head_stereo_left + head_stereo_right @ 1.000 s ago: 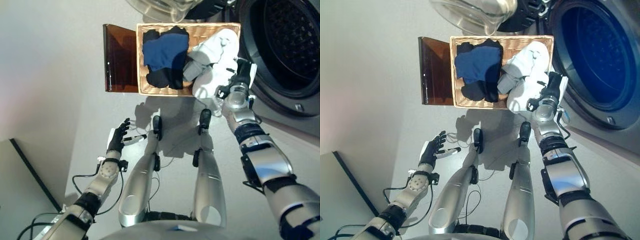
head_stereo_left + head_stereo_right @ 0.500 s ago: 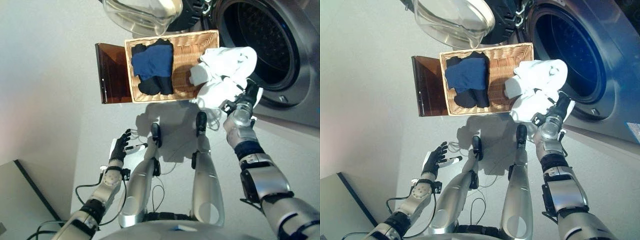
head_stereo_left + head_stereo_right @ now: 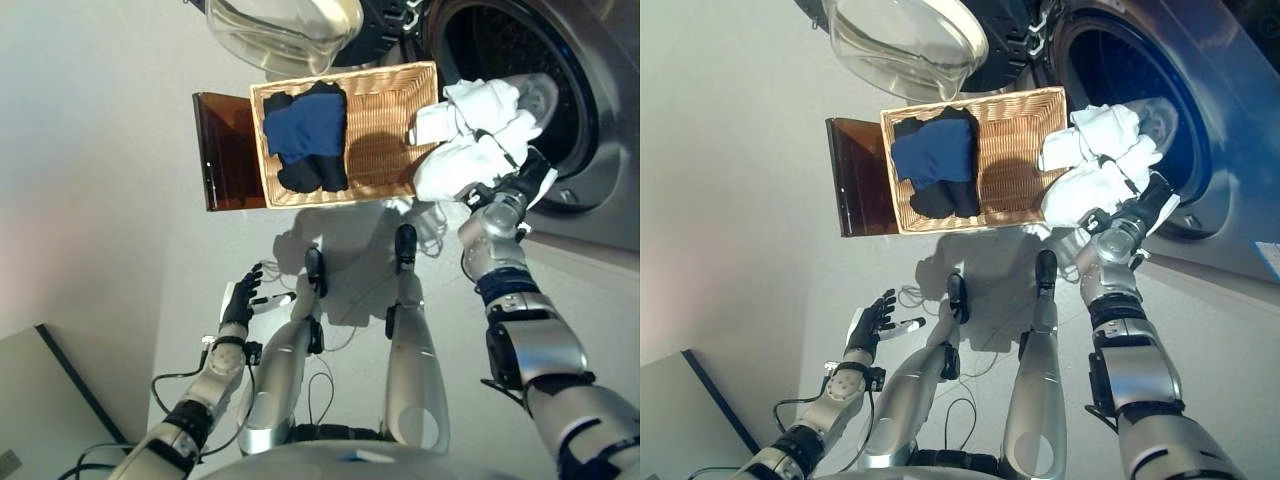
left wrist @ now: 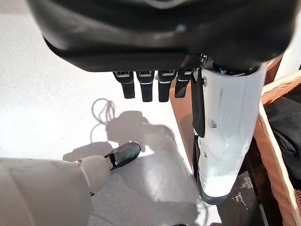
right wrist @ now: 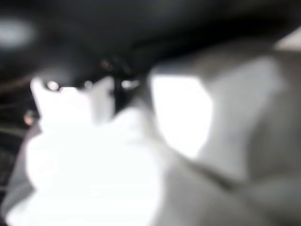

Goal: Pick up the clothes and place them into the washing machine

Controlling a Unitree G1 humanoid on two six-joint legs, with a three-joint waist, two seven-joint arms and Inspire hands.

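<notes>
The right robot hand [image 3: 520, 185], clenched on the white garment [image 3: 470, 150], has carried it from the basket [image 3: 385, 150] to the washing machine [image 3: 590, 190] mouth; left robot hand [image 3: 240, 298] hangs spread; loading seems imminent.

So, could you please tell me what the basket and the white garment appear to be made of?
The basket looks like woven wicker, tan and matte: its weave shows on the floor and rim. The white garment held by the right hand seems soft cloth, perhaps cotton: it bunches in folds.

floor [image 3: 110, 150]: pale, smooth | brown panel [image 3: 226, 150] on it | lower-left slab: possibly furniture
</notes>
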